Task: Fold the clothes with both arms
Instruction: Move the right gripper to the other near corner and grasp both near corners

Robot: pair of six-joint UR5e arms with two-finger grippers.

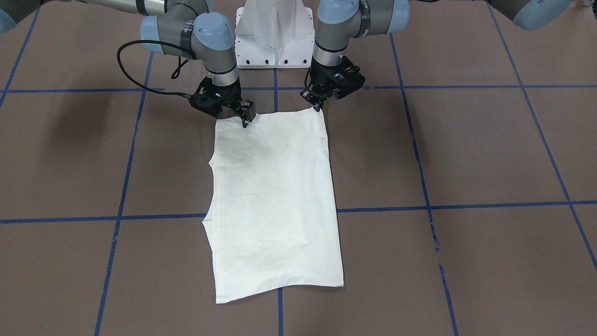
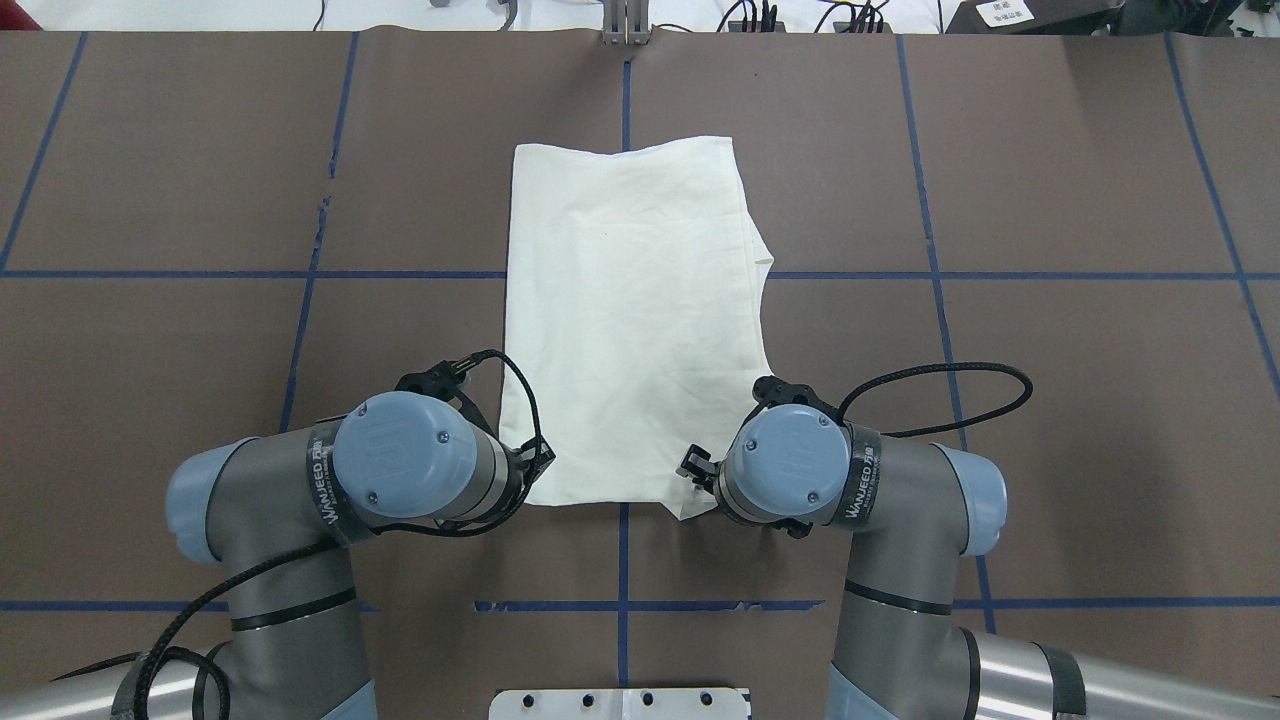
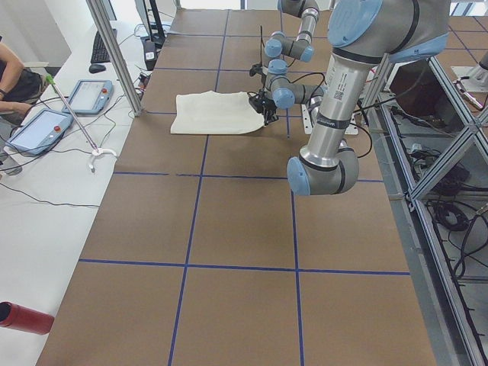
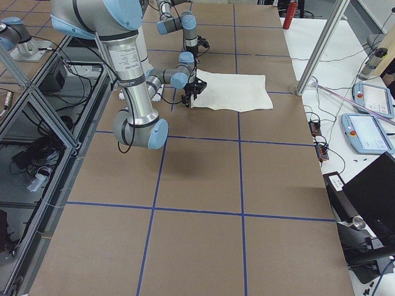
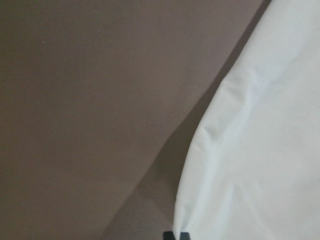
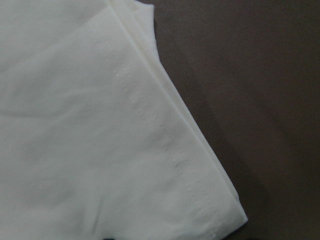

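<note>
The clothes are one cream-white shirt [image 1: 275, 196], folded into a long plain rectangle [image 2: 630, 300] in the middle of the brown table, with no print showing. My left gripper [image 1: 319, 107] is shut on the shirt's corner nearest the robot, and that corner is slightly raised. My right gripper [image 1: 246, 120] is open at the same near edge, a little in from the other corner. In the overhead view the left wrist hides its own fingers, and the right gripper [image 2: 694, 474] shows at a corner. Both wrist views show pale cloth [image 5: 260, 150] [image 6: 90, 140] against the brown table.
The white pedestal base [image 1: 274, 42] stands just behind the shirt's near edge. Blue tape lines [image 1: 466, 205] divide the table into squares. A black cable loop [image 2: 950, 385] hangs off the right wrist. A side bench holds teach pendants [image 3: 42, 130], with a person's arm [image 3: 11, 76] beside them.
</note>
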